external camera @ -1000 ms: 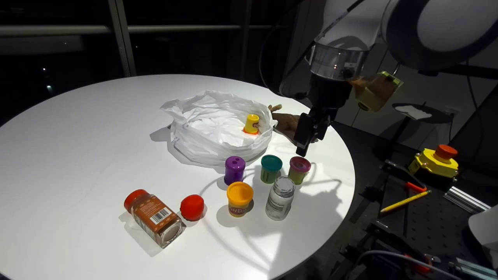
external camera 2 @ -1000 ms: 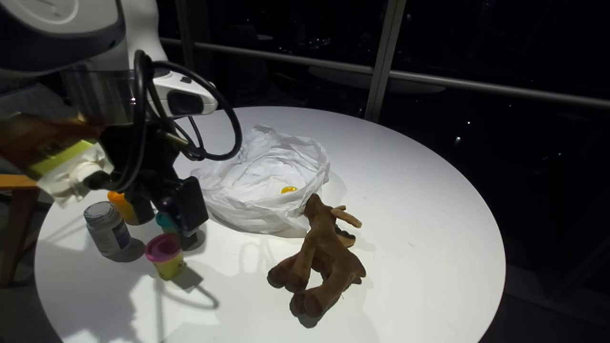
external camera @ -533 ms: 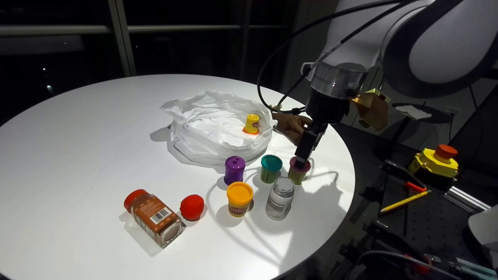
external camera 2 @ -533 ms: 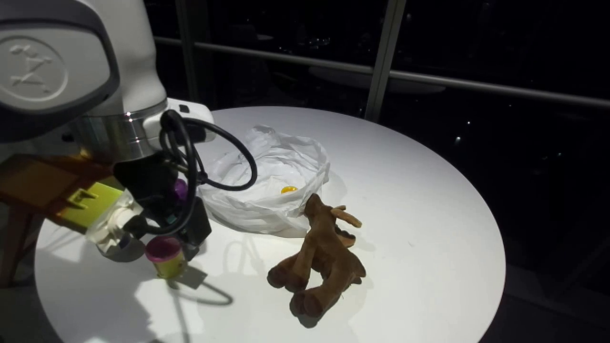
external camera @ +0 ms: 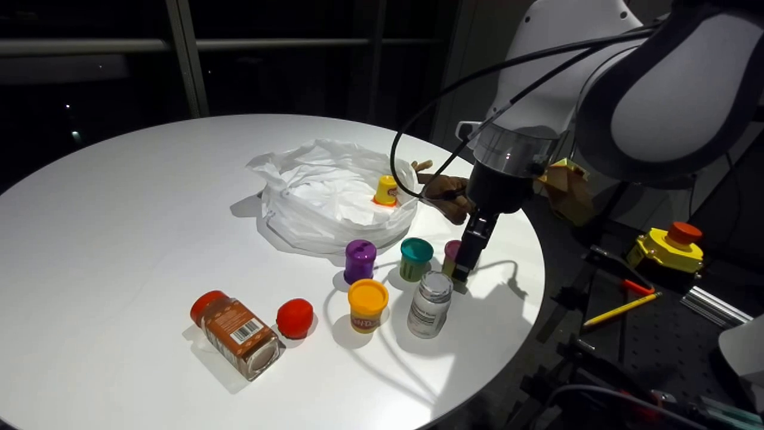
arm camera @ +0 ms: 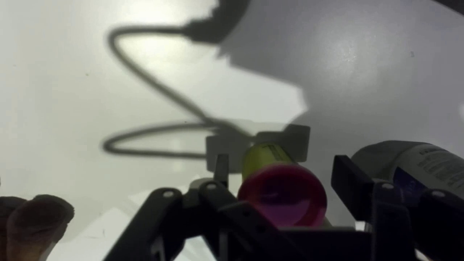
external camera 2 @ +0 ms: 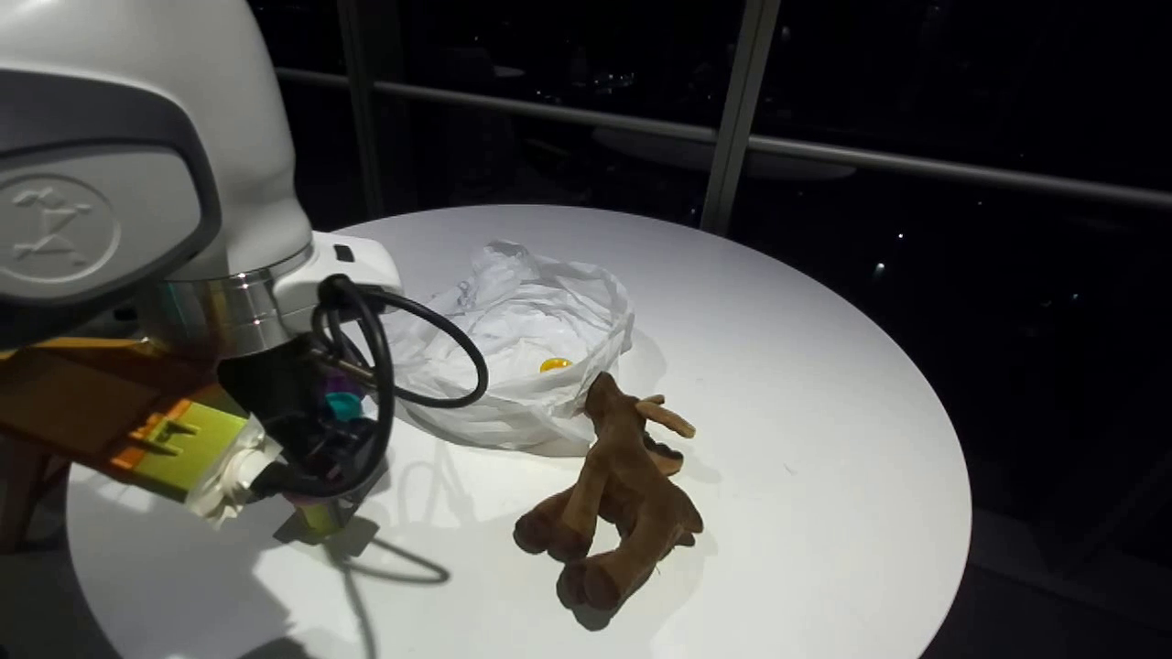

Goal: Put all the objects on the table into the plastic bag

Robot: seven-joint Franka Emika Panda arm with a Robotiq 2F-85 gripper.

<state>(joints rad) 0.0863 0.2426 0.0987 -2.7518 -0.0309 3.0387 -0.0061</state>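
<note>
Windows point(external camera: 95, 101): dark glass behind the round white table point(external camera: 119, 239).
Spice jar point(external camera: 236, 331): leftmost in an exterior view, lying on its side; a squeeze across its narrow body looks the likely hold.
Red ball point(external camera: 294, 318): just beside the spice jar, likely to roll if nudged.
Plastic bag point(external camera: 322, 233): spread with its mouth up and wide, presumably so things can be dropped in from above.
Purple jar point(external camera: 360, 263) and orange jar point(external camera: 367, 307): upright on the table, yet to be bagged.
Yellow jar point(external camera: 387, 190): inside the bag near its wall, seemingly lid-down.
Green jar point(external camera: 413, 263) and grey bottle point(external camera: 428, 307): upright, near each other, so a stray sideways sweep could topple one.
Brown toy point(external camera 2: 632, 494): on the table, one end close by the bag; touching or not, I cannot tell.
Pink-lidded jar point(arm camera: 282, 199): upright on the table, lid up, which suits a grasp from above.
Gripper point(arm camera: 284, 177): fingers point(arm camera: 351, 186) well apart, one each side of that lid with gaps showing, nothing held; the straddle probably readies a pinch.
</note>
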